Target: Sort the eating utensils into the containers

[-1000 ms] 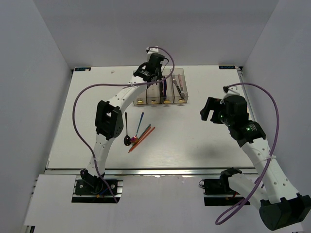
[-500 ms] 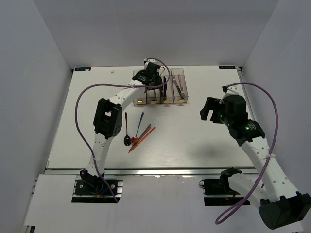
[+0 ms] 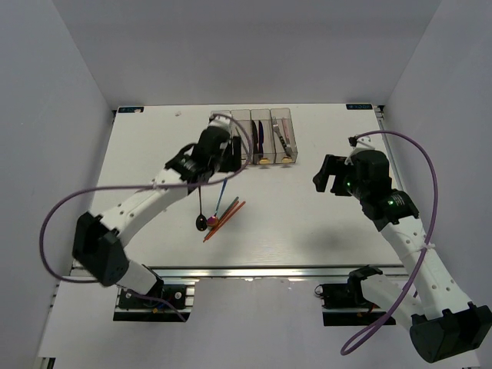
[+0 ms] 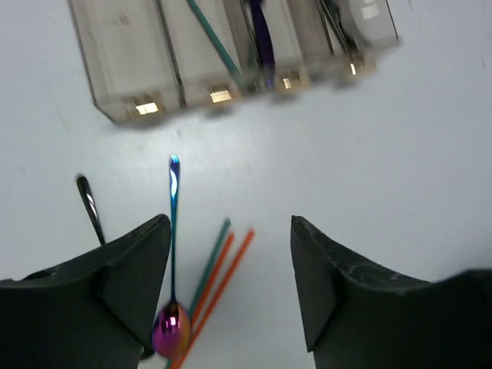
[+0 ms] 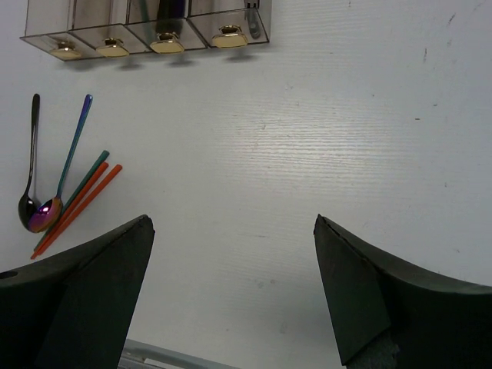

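At the far edge of the white surface (image 3: 323, 223), the four joined containers (image 4: 127, 58) stand in a row; one holds a teal stick (image 4: 207, 31), the next a purple piece (image 4: 260, 34). Nearer me, loose and fanned together, lie a black spoon (image 4: 91, 209), a blue-handled spoon (image 4: 174, 231), a teal chopstick (image 4: 214, 257) and two orange chopsticks (image 4: 227, 277). My left pincer (image 4: 229, 223) hovers above them, jaws wide, holding nothing. My right pincer (image 5: 232, 223) hangs well to the right, wide open and empty.
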You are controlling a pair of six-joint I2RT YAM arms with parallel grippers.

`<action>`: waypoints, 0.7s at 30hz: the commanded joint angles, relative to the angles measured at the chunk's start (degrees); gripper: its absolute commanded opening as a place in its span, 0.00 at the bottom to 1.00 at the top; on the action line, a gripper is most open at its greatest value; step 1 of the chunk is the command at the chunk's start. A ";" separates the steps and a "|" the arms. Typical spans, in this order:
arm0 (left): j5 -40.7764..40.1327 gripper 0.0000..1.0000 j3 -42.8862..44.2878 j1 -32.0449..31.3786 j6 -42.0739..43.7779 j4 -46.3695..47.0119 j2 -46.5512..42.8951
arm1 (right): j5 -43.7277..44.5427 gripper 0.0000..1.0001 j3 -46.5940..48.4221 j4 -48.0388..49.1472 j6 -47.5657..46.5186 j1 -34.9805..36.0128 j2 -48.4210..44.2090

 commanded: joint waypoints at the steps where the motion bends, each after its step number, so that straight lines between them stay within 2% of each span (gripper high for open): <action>1: 5.31 0.71 -12.96 -3.14 -1.90 3.51 -5.64 | -2.08 0.89 1.15 2.60 -0.79 -0.18 -0.24; 2: 6.46 0.62 -14.55 -4.11 -1.81 3.78 -6.43 | -2.08 0.89 1.15 2.60 -0.80 -0.18 -0.33; 5: 5.68 0.45 -18.25 -8.50 -1.20 2.81 -7.15 | -2.08 0.89 0.80 2.69 -0.80 -0.18 -0.59; 11: 5.24 0.45 -21.68 -8.86 -1.02 3.86 -2.85 | -4.63 0.89 -0.17 2.86 -0.27 -0.18 -0.85; 21: 5.68 0.45 -18.88 -8.86 -1.11 7.12 7.87 | -4.90 0.89 -0.52 2.95 -0.62 -0.18 -0.68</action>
